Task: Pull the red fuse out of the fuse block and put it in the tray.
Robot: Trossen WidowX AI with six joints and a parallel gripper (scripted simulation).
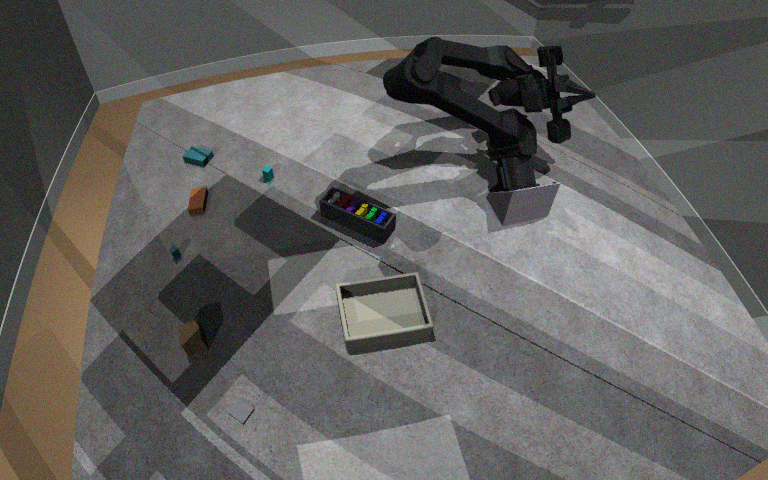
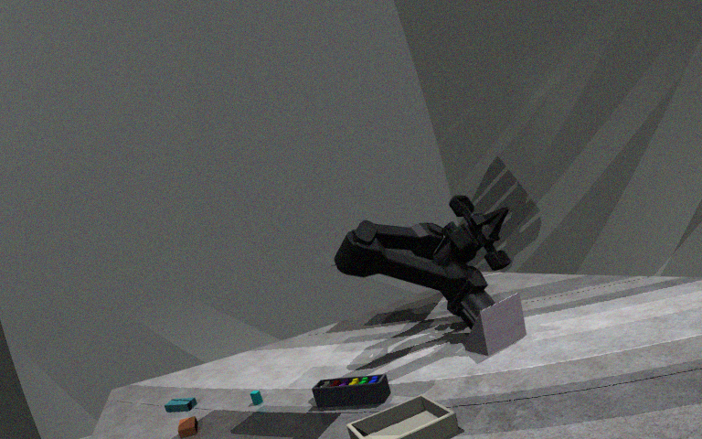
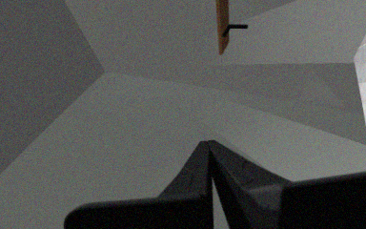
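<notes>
On the left of the counter (image 1: 566, 294), a few stray teal and orange blocks are scattered, well apart from the work. Nearer the middle stands the fuse block (image 1: 356, 215), with the red fuse (image 1: 343, 201) seated in its row near the left end, a grey fuse on one side and a purple one on the other. Just in front of it lies the tray (image 1: 385, 311), with nothing seen inside. Far to the right, the arm is folded back over its base, and the hand (image 1: 586, 96) is clenched on nothing, its fingertips meeting (the wrist view shows them touching, aimed away from the counter). No step has been begun; the reach is judged to be the one in hand. The fingers must next be parted, the hand carried above the red fuse, and a straight descent made between its neighbours without brushing them.
</notes>
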